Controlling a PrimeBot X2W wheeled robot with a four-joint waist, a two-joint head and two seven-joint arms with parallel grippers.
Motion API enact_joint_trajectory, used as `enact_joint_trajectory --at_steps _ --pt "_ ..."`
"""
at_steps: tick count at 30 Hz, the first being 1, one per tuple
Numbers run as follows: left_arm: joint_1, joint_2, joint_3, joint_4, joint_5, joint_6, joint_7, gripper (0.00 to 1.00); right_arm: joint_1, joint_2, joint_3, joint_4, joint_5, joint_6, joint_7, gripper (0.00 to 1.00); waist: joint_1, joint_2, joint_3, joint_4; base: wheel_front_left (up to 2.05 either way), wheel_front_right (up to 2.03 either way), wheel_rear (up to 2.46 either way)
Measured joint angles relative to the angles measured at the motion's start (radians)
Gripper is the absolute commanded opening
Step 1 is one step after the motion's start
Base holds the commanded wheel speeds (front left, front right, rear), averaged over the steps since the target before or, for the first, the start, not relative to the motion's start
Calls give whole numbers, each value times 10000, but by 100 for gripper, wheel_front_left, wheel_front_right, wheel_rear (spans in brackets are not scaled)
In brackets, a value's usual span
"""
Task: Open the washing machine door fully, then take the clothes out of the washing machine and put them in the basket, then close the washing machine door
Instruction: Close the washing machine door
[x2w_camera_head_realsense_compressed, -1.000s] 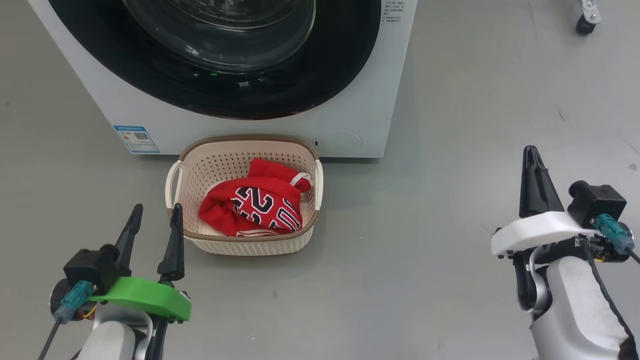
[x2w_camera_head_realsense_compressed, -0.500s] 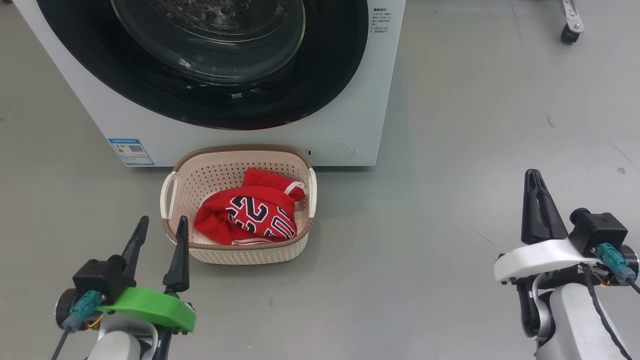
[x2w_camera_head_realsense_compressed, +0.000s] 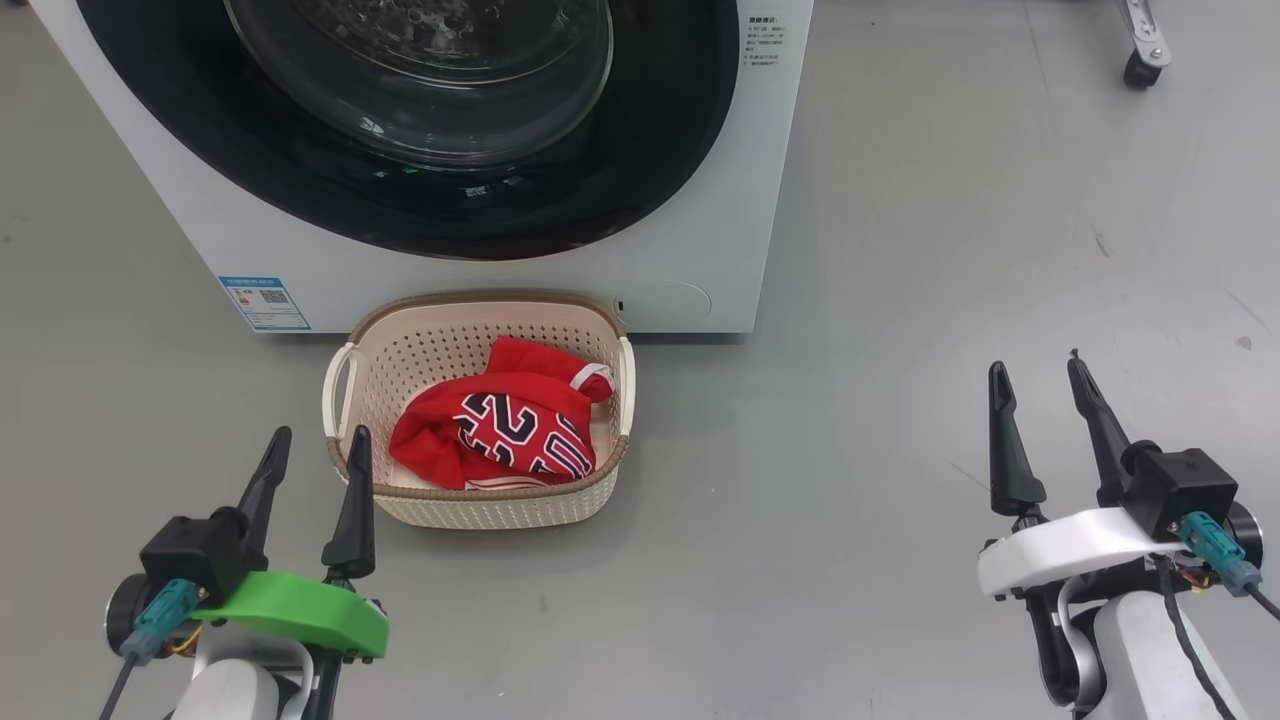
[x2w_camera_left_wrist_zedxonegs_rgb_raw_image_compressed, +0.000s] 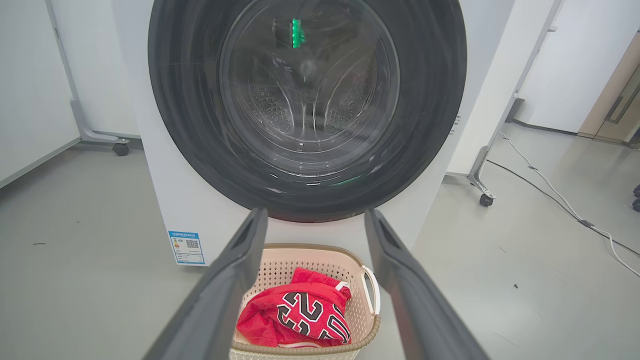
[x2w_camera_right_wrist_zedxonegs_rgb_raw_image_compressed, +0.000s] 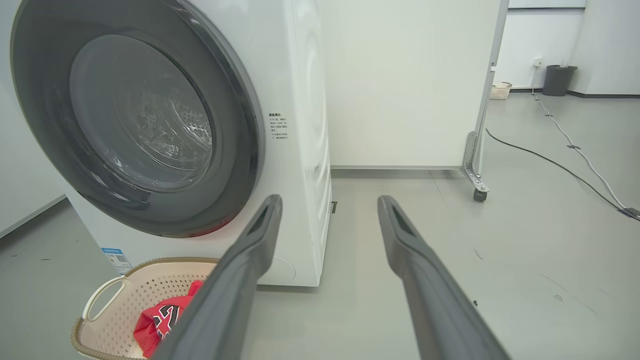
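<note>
The white washing machine (x2w_camera_head_realsense_compressed: 700, 200) stands at the top of the head view with its black-rimmed round door (x2w_camera_head_realsense_compressed: 650, 150) shut flat against the front. The door (x2w_camera_left_wrist_zedxonegs_rgb_raw_image_compressed: 430, 115) (x2w_camera_right_wrist_zedxonegs_rgb_raw_image_compressed: 240, 150) looks shut in both wrist views too. The cream basket (x2w_camera_head_realsense_compressed: 480, 500) sits on the floor right before the machine, holding the crumpled red clothes (x2w_camera_head_realsense_compressed: 500, 430) (x2w_camera_left_wrist_zedxonegs_rgb_raw_image_compressed: 295, 315) (x2w_camera_right_wrist_zedxonegs_rgb_raw_image_compressed: 160, 320). My left gripper (x2w_camera_head_realsense_compressed: 315, 465) is open at the lower left, just beside the basket's near left corner. My right gripper (x2w_camera_head_realsense_compressed: 1035, 375) is open at the lower right, well away from the basket, holding nothing.
Grey floor spreads all round. A caster wheel (x2w_camera_head_realsense_compressed: 1135, 68) of a wheeled panel stands at the top right. In the right wrist view a cable (x2w_camera_right_wrist_zedxonegs_rgb_raw_image_compressed: 575, 150) runs across the floor to the right, with a dark bin (x2w_camera_right_wrist_zedxonegs_rgb_raw_image_compressed: 557, 80) and a second small basket (x2w_camera_right_wrist_zedxonegs_rgb_raw_image_compressed: 499, 90) far back.
My right gripper has gone from shut to open, its two fingers now spread apart. The head view shifted slightly early on, so the machine and basket sit a little lower.
</note>
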Motion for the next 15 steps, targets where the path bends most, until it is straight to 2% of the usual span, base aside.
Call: enact_joint_trajectory --at_steps 15 --pt "55 -90 188 -253 171 0 0 100 321 44 56 -96 -88 0 0 100 0 0 -69 32 0 0 0"
